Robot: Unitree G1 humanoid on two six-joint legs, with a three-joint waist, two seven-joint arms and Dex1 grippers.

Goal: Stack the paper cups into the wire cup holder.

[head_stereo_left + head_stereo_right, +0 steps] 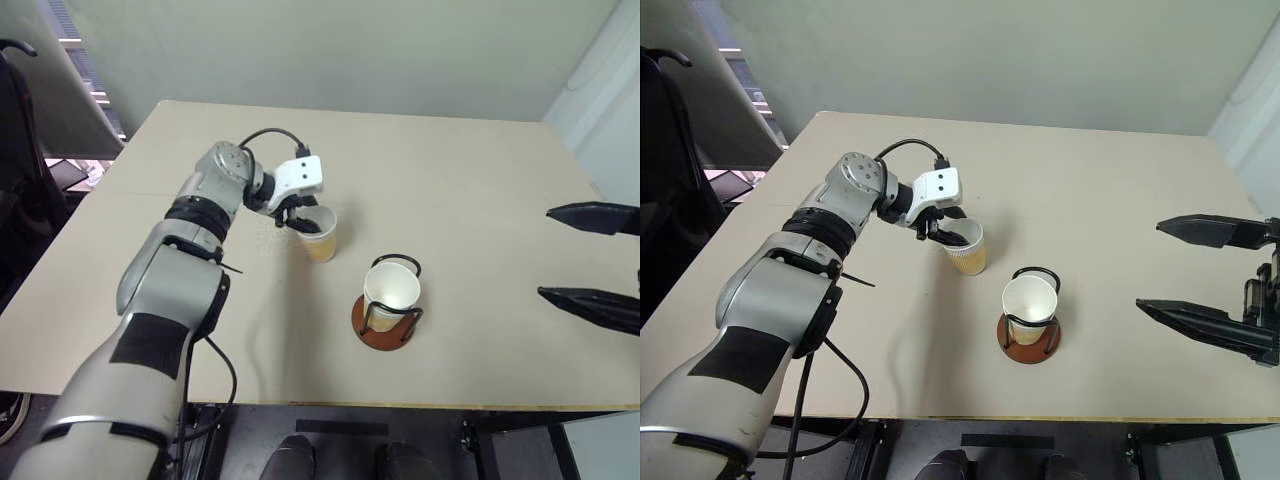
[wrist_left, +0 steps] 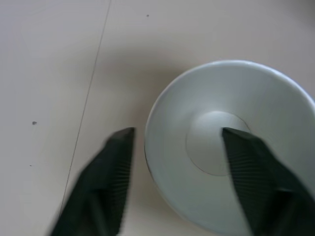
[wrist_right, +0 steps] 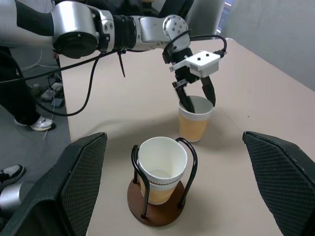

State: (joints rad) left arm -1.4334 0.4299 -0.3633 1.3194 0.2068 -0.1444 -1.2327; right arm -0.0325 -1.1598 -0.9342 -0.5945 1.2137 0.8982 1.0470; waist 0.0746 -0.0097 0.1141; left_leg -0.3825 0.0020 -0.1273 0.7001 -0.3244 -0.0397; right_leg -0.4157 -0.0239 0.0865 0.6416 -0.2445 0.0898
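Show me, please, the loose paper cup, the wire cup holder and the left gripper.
loose paper cup [image 3: 195, 128], right wrist view, tan side wall.
wire cup holder [image 3: 158, 212], right wrist view, brown disc base.
left gripper [image 2: 178, 142], left wrist view, midway between its fingertips.

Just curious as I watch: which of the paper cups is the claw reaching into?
The loose cup standing straight on the table: the left claw straddles its rim, one finger inside. The other cup sits in the wire holder.

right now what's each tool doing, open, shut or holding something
Left tool: open, fingers astride the rim of the loose paper cup, one inside, one outside; not clamped yet.
Right tool: open wide, holding nothing.
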